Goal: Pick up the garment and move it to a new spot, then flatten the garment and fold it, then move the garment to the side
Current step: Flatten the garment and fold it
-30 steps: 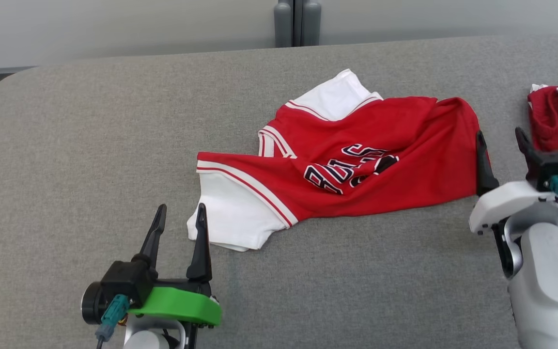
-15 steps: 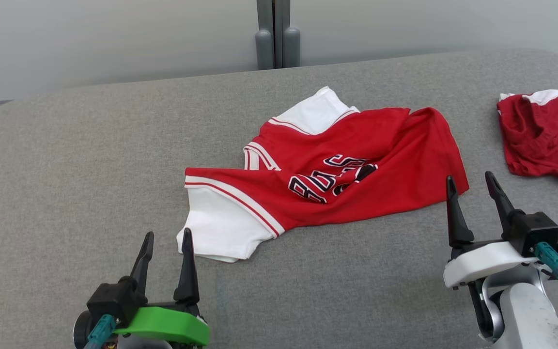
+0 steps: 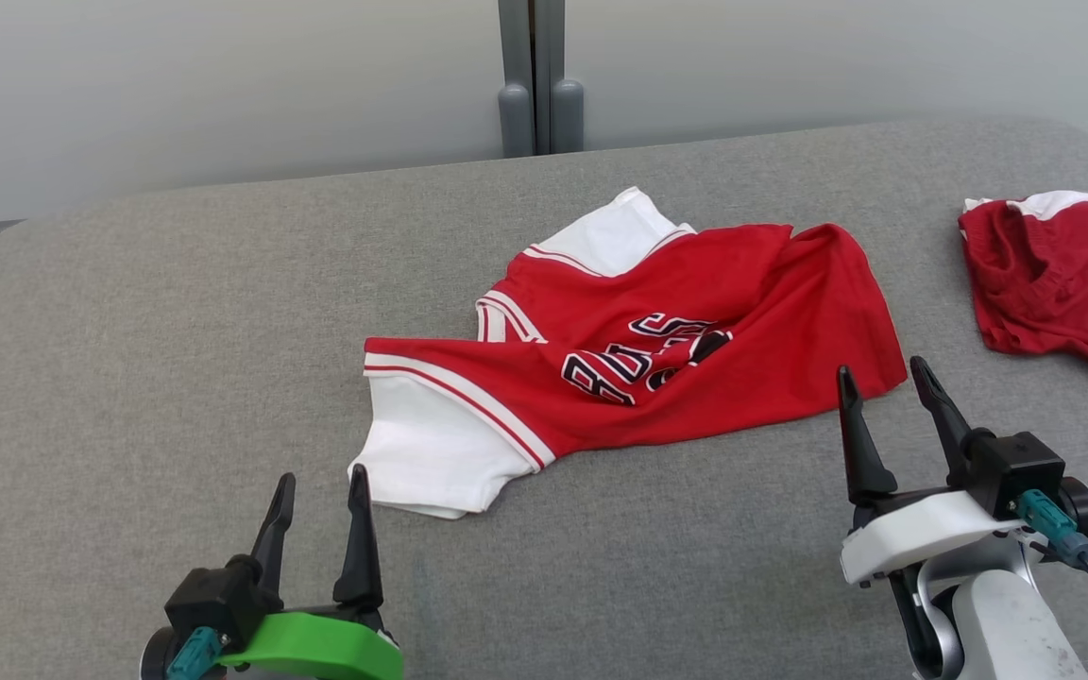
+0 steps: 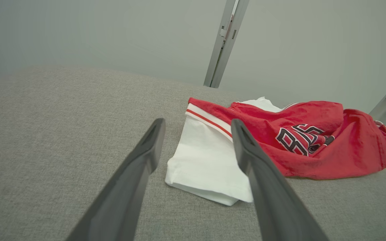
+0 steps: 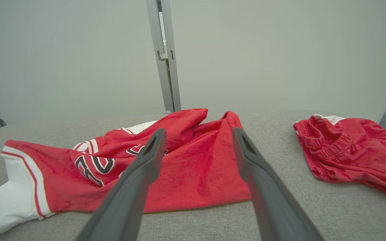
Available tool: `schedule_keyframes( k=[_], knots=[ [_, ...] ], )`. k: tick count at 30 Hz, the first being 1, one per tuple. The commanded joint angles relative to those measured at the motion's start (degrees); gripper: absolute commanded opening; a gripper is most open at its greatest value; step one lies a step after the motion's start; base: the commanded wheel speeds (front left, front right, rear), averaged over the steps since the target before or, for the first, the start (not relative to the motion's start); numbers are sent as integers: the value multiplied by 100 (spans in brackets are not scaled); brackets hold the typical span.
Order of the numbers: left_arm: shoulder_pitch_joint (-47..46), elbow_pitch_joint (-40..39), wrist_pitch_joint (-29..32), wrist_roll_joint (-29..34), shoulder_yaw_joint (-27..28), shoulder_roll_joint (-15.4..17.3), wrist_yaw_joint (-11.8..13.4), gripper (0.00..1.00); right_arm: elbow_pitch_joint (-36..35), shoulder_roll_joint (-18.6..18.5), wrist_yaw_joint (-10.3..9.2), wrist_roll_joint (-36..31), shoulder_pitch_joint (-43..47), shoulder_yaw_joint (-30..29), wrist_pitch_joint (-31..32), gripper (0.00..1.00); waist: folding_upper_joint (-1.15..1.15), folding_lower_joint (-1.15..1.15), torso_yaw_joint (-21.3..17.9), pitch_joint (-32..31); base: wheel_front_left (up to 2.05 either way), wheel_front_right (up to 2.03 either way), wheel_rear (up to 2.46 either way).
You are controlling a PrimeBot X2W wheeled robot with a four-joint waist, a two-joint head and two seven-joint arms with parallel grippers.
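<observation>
The garment [image 3: 695, 321] is a red jersey with white sleeves and dark lettering, lying rumpled on the middle of the grey table [image 3: 128, 312]. It also appears in the left wrist view [image 4: 313, 140] and the right wrist view [image 5: 193, 167]. My left gripper [image 3: 317, 486] is open just short of the near white sleeve [image 3: 421, 453], holding nothing. My right gripper [image 3: 884, 378] is open too, its tips at the jersey's lower right hem, empty. In the left wrist view my left gripper [image 4: 198, 125] frames the white sleeve [image 4: 206, 164]. My right gripper [image 5: 198, 135] points at the red hem.
A second red garment with a white edge [image 3: 1054, 283] lies crumpled at the table's right side, also in the right wrist view [image 5: 354, 150]. A pale wall with a grey upright post [image 3: 535, 76] stands behind the table. Bare cloth stretches to the left and along the front.
The camera has tilted, shifting the whole picture. Both grippers have drawn back toward the near edge; the right one has come off the jersey's right side. The jersey lies unchanged.
</observation>
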Motion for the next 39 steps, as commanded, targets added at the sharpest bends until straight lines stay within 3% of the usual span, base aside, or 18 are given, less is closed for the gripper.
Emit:
schedule_keyframes(
  k=[1,13,25,34,35,36,39],
  knots=[
    [54,-6,-1,-31,-1,15,32,100,2,-11,-9,28,54,27,-14,100,0,0,3,1,0,0,0],
    [1,56,-1,74,-58,15,-9,100,58,-11,-9,64,47,116,-14,100,0,0,21,16,0,0,0],
    [-1085,1986,688,-1,-116,164,-211,100,178,-10,-9,24,-109,183,-2,100,0,0,-161,289,0,0,0],
    [-1618,2860,613,-171,-40,172,-304,100,384,-11,-9,-178,-200,-177,21,100,0,0,-420,531,0,0,0],
    [-1649,2923,590,-172,-48,167,-313,96,418,-11,-9,-204,-207,-228,29,100,0,0,-425,541,0,0,0],
    [-1680,2990,574,-177,-64,158,-329,60,460,-11,-9,-227,-223,-298,41,100,0,0,-426,548,0,0,0],
    [-1736,3117,446,-204,-116,126,-377,24,606,-12,-9,-330,-287,-534,120,100,0,0,-399,556,0,0,0]
  ],
)
